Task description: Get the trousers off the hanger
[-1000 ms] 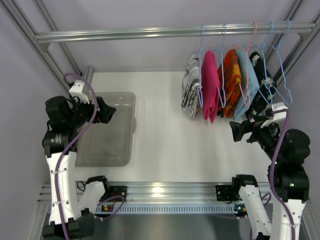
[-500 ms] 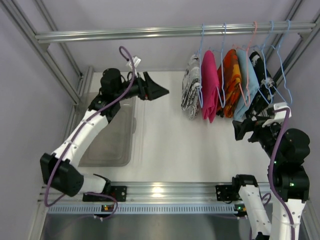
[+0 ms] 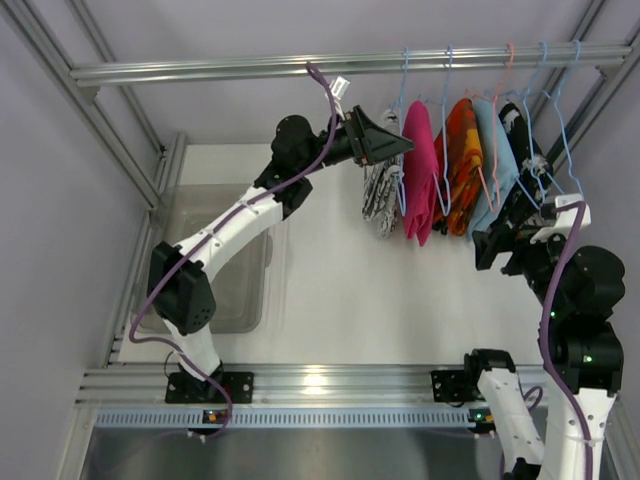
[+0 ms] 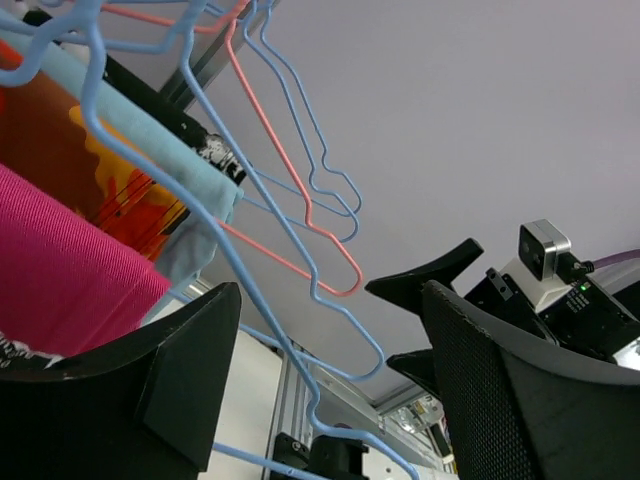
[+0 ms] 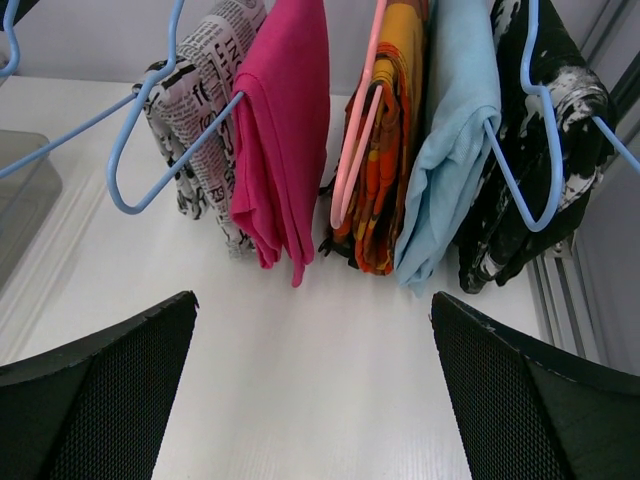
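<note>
— How many clothes on the rail (image 3: 200, 70)?
— One trousers (image 5: 205, 90), four other garments (image 5: 285, 120). Four blue hangers (image 5: 195, 143), one pink hanger (image 4: 267, 130).
— Else?
— One bin (image 3: 240, 290), two arms (image 3: 235, 225).

1 second ago the left gripper (image 3: 398, 148) hung over the clear bin (image 3: 252, 298). Its arm has since stretched out to the rail, so the trousers (image 3: 380, 195) now hang just below its spread fingers, with the hanger (image 3: 403, 88) just beyond them. The right gripper (image 3: 488, 245) has edged nearer the garments ahead of it.
</note>
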